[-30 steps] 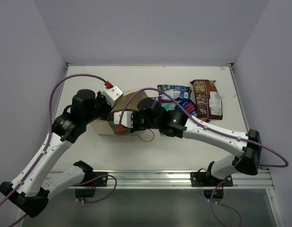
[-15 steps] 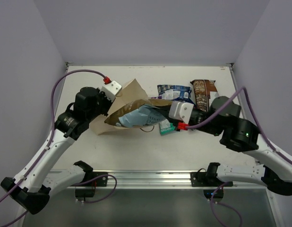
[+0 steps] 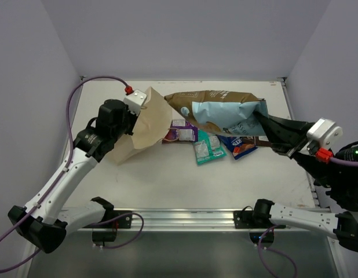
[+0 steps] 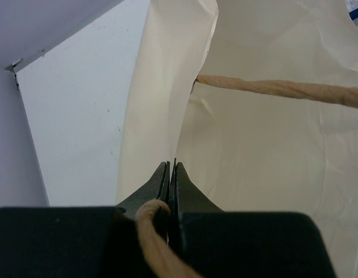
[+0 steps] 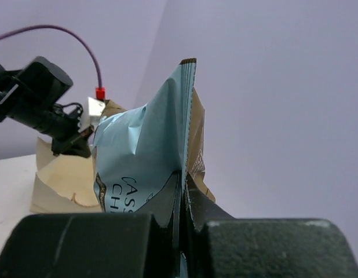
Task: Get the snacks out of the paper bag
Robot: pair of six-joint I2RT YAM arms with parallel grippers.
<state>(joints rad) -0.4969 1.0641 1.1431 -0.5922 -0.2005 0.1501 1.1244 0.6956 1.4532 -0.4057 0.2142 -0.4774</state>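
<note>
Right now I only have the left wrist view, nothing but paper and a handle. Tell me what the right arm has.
Observer: The right gripper is shut on a light blue packet, held in the air above the table; part of the packet is brown.
Operator: Now list what's lying outside the bag.
Observer: Right of the paper bag, on the table, lie a purple-and-white packet, a teal packet and a dark blue packet.

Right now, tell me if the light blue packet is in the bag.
Out: the right gripper holds the light blue packet aloft, clear of the bag.
</note>
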